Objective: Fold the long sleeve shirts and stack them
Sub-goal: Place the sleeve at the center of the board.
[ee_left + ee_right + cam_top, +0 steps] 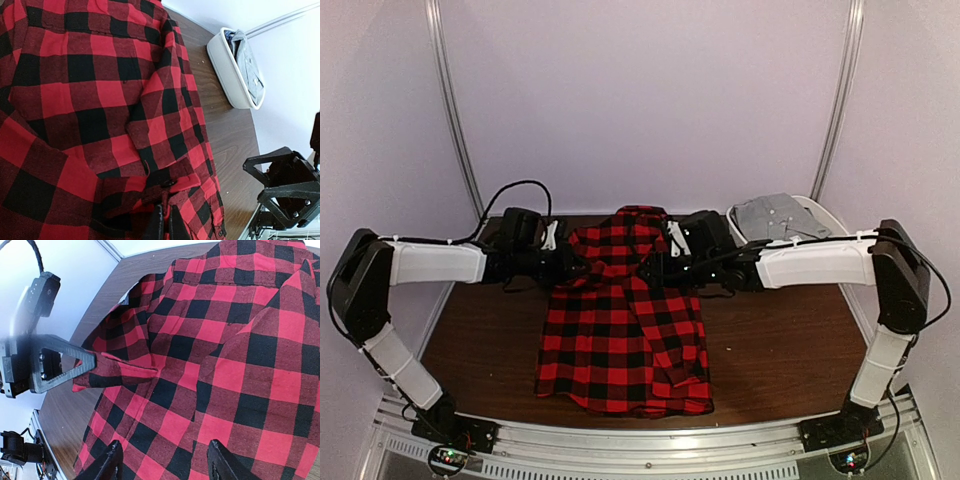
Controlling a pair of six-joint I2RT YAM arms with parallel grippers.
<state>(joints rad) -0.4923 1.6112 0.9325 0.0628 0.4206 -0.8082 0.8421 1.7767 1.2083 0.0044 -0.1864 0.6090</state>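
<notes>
Top view: my left gripper (568,263) and right gripper (658,268) flank the flannel shirt (623,330), which lies between them. Left wrist: fingers (156,226) pinched tight on a shirt fold. Right wrist: fingers (111,463) part open, holding nothing, shirt right beneath.

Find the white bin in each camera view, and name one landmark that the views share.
Top external: the white bin sits right of centre, just past the shirt's far right side.
Left wrist: it is at the upper right, beyond the shirt's edge.
Right wrist: not in it.
Shared landmark: the red-and-black flannel shirt, seen in all three views.
</notes>
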